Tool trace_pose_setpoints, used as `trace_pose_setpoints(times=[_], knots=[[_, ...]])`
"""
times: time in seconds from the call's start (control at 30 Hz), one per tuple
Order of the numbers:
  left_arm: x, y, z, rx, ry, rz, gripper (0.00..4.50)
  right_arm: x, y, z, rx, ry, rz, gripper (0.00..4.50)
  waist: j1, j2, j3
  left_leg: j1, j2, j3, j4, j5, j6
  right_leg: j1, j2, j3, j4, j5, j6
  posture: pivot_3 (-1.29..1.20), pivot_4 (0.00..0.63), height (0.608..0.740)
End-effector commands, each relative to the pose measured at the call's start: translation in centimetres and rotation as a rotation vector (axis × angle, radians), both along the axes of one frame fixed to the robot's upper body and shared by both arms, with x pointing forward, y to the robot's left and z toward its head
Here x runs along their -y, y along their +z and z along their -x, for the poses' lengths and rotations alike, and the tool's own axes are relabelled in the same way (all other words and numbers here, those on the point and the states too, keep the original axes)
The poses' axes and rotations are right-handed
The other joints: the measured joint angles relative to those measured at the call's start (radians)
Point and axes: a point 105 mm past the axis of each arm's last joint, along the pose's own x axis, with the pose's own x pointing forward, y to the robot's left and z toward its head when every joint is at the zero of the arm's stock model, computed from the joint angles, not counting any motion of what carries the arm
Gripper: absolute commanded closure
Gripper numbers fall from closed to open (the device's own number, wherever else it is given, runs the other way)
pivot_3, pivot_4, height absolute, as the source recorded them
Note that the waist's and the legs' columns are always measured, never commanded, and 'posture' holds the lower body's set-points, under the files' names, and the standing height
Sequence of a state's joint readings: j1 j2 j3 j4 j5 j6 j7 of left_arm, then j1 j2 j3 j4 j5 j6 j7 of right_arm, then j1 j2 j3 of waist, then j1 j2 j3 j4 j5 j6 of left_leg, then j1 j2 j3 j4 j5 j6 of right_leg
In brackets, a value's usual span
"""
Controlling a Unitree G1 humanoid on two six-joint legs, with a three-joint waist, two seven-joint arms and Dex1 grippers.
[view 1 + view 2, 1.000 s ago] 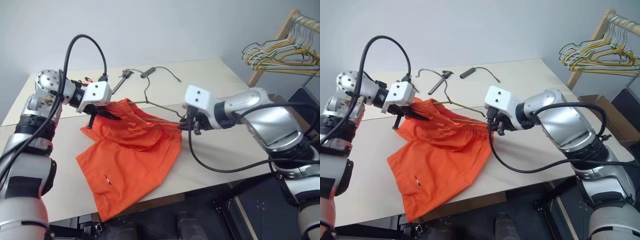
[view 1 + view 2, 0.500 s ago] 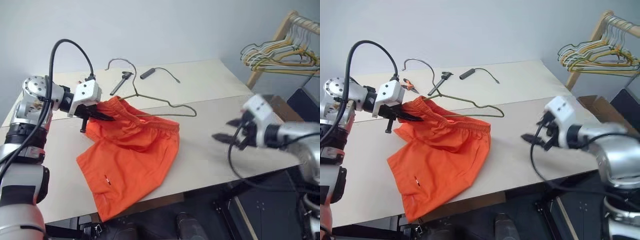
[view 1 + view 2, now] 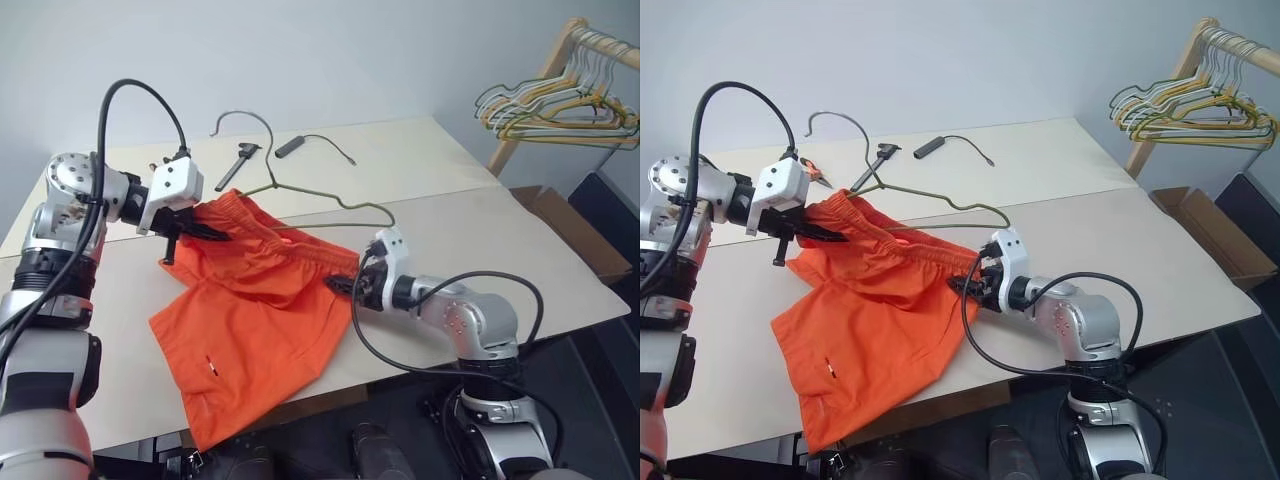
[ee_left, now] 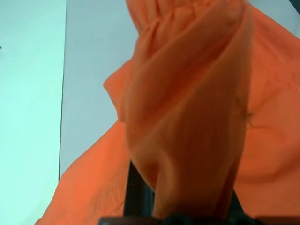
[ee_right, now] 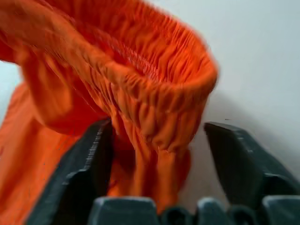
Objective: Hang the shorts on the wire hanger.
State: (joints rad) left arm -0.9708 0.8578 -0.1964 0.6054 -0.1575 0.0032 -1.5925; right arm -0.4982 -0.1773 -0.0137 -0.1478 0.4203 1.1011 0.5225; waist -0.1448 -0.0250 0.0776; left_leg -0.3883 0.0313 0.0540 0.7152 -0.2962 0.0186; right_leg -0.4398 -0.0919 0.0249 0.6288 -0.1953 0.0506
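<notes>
Two grippers: both were at the shorts' waistband, one at each end of it.
Shorts [image 3: 255, 300]: lay on the table [image 3: 450, 230], waistband toward the far side, legs running toward the near edge and the robot's left, one leg hanging over that edge. The waistband's long axis ran from the left gripper down to the right gripper.
Hanger [image 3: 300, 195]: stuck out of the waistband, held up with the cloth, its hook [image 3: 240, 120] pointing to the far side, its long bar running along the waistband; the end nearer the left gripper was hidden inside the waistband.
Left gripper [image 3: 205, 232]: fingers clamped tight on the waistband's left corner, lifting it slightly off the table; the left wrist view showed bunched cloth rising from between them.
Right gripper [image 3: 965, 283]: jaws apart, one finger [image 5: 82, 173] on each side of the gathered right end of the waistband; not closed on it.
Change: half a second earlier the right gripper was out to the right, well clear of the shorts; it had come back in low to the waistband. Shorts, hanger and left gripper kept their places.
Behind the hanger: a small tool [image 3: 238, 162] and a black cable [image 3: 315, 142].
</notes>
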Motion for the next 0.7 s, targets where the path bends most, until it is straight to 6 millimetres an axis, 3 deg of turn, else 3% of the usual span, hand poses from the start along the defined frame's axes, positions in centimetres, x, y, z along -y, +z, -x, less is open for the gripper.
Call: trace_pose_setpoints(times=[0.03, 0.23, 0.43, 0.7], knots=[[-0.8, 1.5, 0.3, 0.054, 0.025, 0.005, 4.50, 0.6, 3.2, -0.1, 0.095, 0.001, -0.107, 2.33, 0.000, 0.000, 0.000, 0.000, 0.000, -0.001, 0.000, 0.000, 0.000, 0.000, 0.000, 0.000, 0.000, 0.000, 0.000, -0.10, 0.071, 0.740], [-2.8, 0.9, 1.3, 0.017, 0.071, -0.012, 4.50, 2.2, 3.7, 0.3, 0.112, -0.012, -0.112, 4.46, 0.000, 0.001, 0.001, 0.001, 0.000, -0.001, -0.001, 0.000, 0.001, 0.001, 0.000, 0.000, 0.000, 0.000, 0.000, -0.11, 0.086, 0.740], [-5.6, -0.9, 3.1, -0.031, 0.109, -0.109, 4.50, 5.2, 3.6, 0.1, 0.105, -0.061, -0.068, 4.49, -0.004, 0.001, 0.002, 0.003, 0.001, -0.001, -0.002, -0.001, 0.001, 0.001, 0.001, 0.001, 0.000, 0.000, 0.000, -0.10, 0.101, 0.740], [-5.7, -2.1, 3.5, -0.058, 0.103, -0.119, 4.50, 7.3, 4.0, -0.1, 0.120, -0.077, 0.007, 4.49, 0.024, 0.000, 0.003, 0.004, 0.000, 0.001, -0.002, -0.001, 0.001, 0.001, 0.000, 0.001, -0.003, 0.000, 0.000, -0.11, 0.103, 0.740]])
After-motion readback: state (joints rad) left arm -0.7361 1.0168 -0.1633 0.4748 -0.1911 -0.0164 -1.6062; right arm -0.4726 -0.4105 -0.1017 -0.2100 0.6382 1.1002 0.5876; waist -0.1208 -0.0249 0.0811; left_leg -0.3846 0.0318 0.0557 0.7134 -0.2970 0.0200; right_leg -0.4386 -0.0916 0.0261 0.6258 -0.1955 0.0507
